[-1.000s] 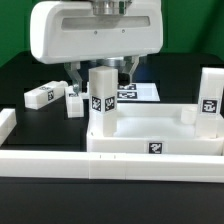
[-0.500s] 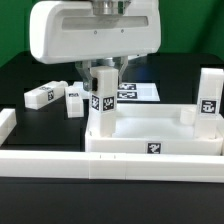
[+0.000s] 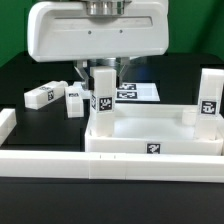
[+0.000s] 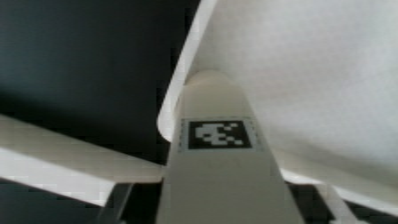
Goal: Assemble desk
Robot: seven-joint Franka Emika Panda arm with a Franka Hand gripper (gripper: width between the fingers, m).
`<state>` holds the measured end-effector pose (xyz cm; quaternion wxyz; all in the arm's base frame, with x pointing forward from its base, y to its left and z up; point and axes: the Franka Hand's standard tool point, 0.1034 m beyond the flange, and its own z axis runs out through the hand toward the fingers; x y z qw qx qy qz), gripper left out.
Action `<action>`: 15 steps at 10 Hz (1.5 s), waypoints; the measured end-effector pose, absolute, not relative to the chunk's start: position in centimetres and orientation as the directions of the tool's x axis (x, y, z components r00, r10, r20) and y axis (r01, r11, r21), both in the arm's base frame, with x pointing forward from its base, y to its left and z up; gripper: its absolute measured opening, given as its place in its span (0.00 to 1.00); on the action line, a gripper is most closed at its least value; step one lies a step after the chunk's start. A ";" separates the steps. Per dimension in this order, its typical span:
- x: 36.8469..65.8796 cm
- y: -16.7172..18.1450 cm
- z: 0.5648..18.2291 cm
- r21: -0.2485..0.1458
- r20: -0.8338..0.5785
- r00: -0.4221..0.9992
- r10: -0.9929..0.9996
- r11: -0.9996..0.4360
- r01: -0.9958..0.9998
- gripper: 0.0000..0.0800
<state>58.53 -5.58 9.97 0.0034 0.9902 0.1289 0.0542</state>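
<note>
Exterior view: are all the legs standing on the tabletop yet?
No: two loose legs lie on the black table, apart from the tabletop.

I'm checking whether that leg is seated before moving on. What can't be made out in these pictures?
- Foot of the upright white block leg and its socket: exterior view, hidden behind the front wall of the white tray-like tabletop; wrist view, too blurred.
- Gripper: exterior view, fingertips partly hidden by the leg.
- Marker board: exterior view, partly behind the leg, tags too small.
</note>
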 end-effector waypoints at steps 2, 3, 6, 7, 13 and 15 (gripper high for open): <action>58.5 -5.4 10.0 -0.001 0.109 0.991 0.082 -0.997 0.083 0.36; 58.5 -5.4 10.0 -0.015 0.108 0.994 -0.026 -1.000 -0.025 0.36; 58.4 -5.7 9.9 -0.042 0.100 0.961 -0.258 -0.966 -0.255 0.36; 58.4 -5.8 9.9 -0.044 0.098 0.946 -0.310 -0.951 -0.307 0.36; 58.0 -7.4 9.9 -0.045 0.093 0.835 -0.542 -0.840 -0.541 0.37; 58.0 -7.4 9.9 -0.045 0.093 0.835 -0.542 -0.840 -0.541 0.60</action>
